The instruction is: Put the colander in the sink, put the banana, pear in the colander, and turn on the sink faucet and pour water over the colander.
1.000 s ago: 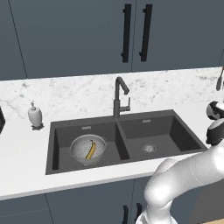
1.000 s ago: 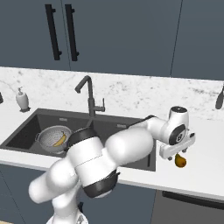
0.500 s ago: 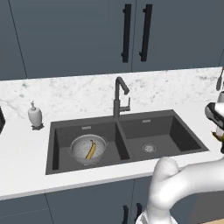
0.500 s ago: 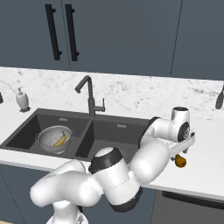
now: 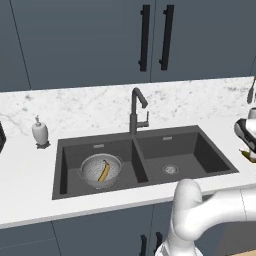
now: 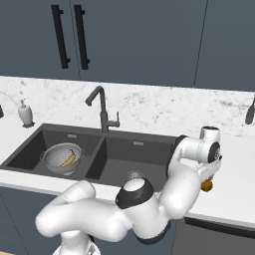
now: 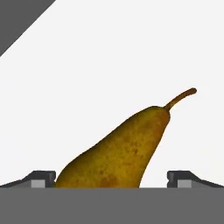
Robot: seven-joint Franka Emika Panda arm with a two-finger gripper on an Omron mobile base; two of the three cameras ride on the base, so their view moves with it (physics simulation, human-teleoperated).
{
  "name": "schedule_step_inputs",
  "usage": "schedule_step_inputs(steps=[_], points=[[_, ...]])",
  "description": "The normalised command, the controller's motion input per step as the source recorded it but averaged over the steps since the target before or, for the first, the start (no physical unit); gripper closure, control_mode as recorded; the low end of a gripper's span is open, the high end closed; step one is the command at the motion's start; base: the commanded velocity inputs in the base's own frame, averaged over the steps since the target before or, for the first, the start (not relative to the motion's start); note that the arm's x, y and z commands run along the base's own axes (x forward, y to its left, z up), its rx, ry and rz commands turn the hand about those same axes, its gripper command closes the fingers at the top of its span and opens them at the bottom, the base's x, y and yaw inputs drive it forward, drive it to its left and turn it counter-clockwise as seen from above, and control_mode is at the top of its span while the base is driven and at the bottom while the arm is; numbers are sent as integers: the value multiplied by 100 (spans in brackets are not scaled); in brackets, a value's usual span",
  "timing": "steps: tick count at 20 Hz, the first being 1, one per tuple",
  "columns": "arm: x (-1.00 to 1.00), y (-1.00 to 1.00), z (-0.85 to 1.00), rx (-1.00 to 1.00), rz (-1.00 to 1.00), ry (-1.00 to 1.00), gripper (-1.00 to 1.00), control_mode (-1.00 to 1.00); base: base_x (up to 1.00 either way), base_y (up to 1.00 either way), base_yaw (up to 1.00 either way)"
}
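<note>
Bright, even rendering; soft shadows

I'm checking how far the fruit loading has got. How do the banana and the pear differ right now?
The banana lies inside the colander in the left basin of the sink; the pear lies on the white counter to the sink's right. The banana is slim, curved and yellow; the pear is plumper, golden-brown and speckled, with a stem. The open gripper straddles the pear; nothing is near the banana. Neither fruit is gripped.

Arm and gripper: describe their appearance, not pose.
The arm is glossy white with rounded, bulbous links and dark grey-black joint caps. The gripper has two small dark grey finger tips with blocky, stepped ends. No cables show.
</note>
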Motion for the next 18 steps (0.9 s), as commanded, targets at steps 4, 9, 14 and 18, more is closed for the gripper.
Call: schedule_step_inputs(steps=[4,9,14,18], points=[[-3,-8,-58,16,18,1,-100,-100,0,0,0],[0,0,-69,15,18,4,100,-100,0,0,0],[0,0,-90,10,16,4,100,-100,0,0,0],[-29,2,-100,11,14,-3,100,-100,0,0,0]])
